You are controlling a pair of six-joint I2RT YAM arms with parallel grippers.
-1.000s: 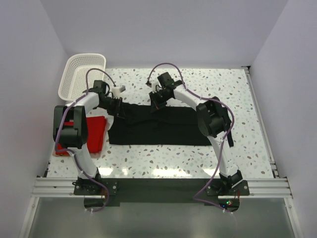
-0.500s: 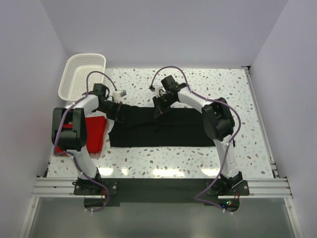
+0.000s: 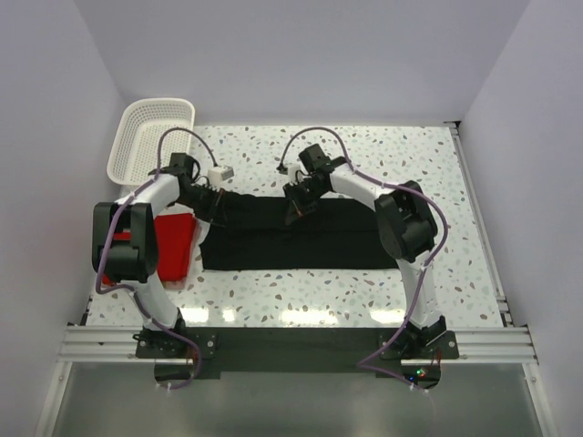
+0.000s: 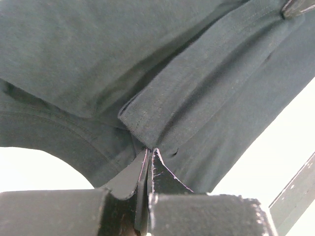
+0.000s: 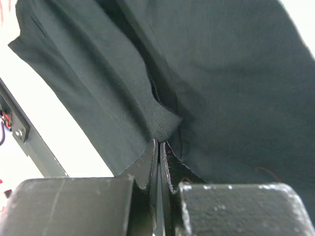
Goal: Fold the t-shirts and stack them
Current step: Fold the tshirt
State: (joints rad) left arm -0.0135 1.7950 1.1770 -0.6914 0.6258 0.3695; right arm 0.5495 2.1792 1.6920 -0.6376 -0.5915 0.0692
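The black t-shirt (image 3: 310, 238) lies as a wide band across the table's middle. My left gripper (image 3: 221, 212) is shut on a folded hem of the black t-shirt (image 4: 197, 88) near its left end, about midway between its far and near edges; the fingertips (image 4: 156, 162) pinch the cloth. Near the shirt's middle, my right gripper (image 3: 293, 212) is shut on a fold of the black t-shirt (image 5: 231, 88), pinched between its fingertips (image 5: 153, 152). The red t-shirt (image 3: 178, 244) lies folded at the left, partly hidden under the left arm.
A white lattice basket (image 3: 151, 137) stands at the far left corner. The speckled table (image 3: 428, 164) is bounded by white walls on three sides. A metal rail (image 3: 301, 341) runs along the near edge by the arm bases.
The left gripper has closed on the shirt's hem. Both grippers have moved toward the near edge, drawing the black shirt's far edge with them.
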